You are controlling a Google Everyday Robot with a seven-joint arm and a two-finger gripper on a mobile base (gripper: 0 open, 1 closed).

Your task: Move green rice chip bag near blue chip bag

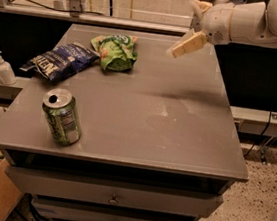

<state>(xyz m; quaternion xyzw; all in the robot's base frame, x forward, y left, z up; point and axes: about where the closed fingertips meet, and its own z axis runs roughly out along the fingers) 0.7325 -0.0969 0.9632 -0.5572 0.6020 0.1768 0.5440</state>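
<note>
Grey cabinet-top surface (176,127) in the camera view carries one small crinkled bright-green rice chip bag (114,51) at its back, left of centre, just beside one flat navy-blue chip bag (59,60), with one green soda can (62,117) nearer the front. One cream two-finger gripper (194,26) hangs over the far right edge, spread open and empty. The green bag lies well to its left and lower, with its long axis running roughly front to back.
</note>
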